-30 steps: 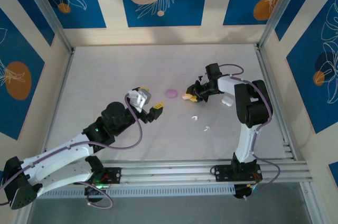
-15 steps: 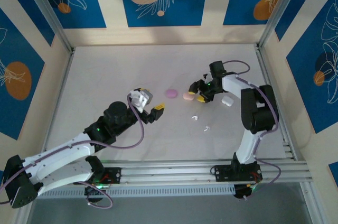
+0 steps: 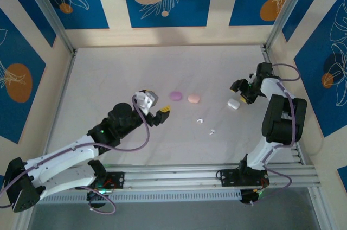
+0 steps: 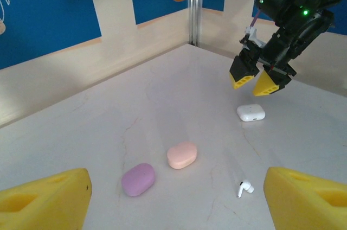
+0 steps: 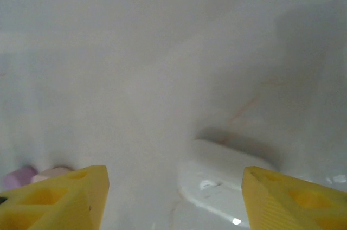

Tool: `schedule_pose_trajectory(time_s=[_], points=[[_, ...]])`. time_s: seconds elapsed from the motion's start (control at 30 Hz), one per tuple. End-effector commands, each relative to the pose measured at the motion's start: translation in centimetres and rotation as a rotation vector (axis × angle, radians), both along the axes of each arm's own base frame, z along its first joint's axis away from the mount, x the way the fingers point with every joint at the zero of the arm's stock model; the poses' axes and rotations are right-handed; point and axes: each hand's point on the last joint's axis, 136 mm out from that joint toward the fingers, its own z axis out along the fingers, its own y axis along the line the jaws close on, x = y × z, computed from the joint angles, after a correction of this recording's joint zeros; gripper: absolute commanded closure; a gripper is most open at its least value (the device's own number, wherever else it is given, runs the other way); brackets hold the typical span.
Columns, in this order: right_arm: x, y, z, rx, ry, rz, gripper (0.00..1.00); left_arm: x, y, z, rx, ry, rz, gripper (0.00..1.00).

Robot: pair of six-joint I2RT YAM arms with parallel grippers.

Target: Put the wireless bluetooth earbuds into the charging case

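Left wrist: earbud near peach case

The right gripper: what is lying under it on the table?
The white charging case lies on the table just below the right gripper, whose open fingers do not touch it. The case's lid is shut, so what it holds inside cannot be seen.

R end effector withdrawn from frame centre to right side, now just beside white case; jaws opened. Peach case released, lying free on counter near purple case.
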Motion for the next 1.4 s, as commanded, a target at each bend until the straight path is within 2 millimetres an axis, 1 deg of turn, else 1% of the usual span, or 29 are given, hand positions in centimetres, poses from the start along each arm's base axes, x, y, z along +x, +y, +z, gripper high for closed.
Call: schedule_pose_trajectory(time_s=[0.0,0.1,0.13,0.23,0.37,0.53,0.63,0.77,0.9,0.93,1.0,1.17,1.37], points=[[0.3,-0.3,-0.4,0.012,0.016,0.05,0.34,0.0,-0.4,2.0,-0.048,-0.011,-0.02,0.18],[0.4,0.0,-1.2,0.043,0.036,0.068,0.34,0.0,-0.5,1.9,-0.045,-0.01,-0.023,0.18],[0.3,0.1,-1.7,0.053,0.059,0.069,0.35,0.1,-0.5,2.0,-0.046,-0.012,-0.022,0.18],[0.0,0.7,-2.4,0.075,0.086,0.079,0.36,0.1,-0.6,2.0,-0.043,-0.013,-0.024,0.18],[-1.0,1.7,-2.4,0.06,0.124,0.106,0.37,0.1,-0.6,1.8,-0.042,-0.013,-0.023,0.18],[-3.2,3.4,-2.0,0.042,0.162,0.125,0.38,0.2,-0.6,1.6,-0.04,-0.013,-0.018,0.18],[-4.1,4.2,-2.0,-0.032,0.175,0.179,0.37,0.3,-0.7,1.5,-0.04,-0.012,-0.019,0.18],[-4.3,5.1,-2.3,-0.132,0.183,0.281,0.33,0.3,-0.8,1.5,-0.039,-0.011,-0.023,0.18],[-4.6,4.3,-3.2,-0.266,0.251,0.292,0.32,0.3,-0.7,1.4,-0.04,-0.007,-0.022,0.18],[-4.6,4.0,-3.2,-0.29,0.261,0.287,0.31,0.3,-0.7,1.4,-0.04,-0.007,-0.021,0.17],[-4.4,4.1,-3.1,-0.324,0.252,0.296,0.31,0.3,-0.6,1.4,-0.039,-0.008,-0.015,0.17],[-3.8,4.7,-3.4,-0.311,0.256,0.292,0.3,0.3,-0.6,1.4,-0.041,-0.005,-0.017,0.18],[-3.4,5.6,-4.1,-0.276,0.273,0.28,0.34,0.4,-0.6,1.4,-0.04,-0.003,-0.013,0.18]])
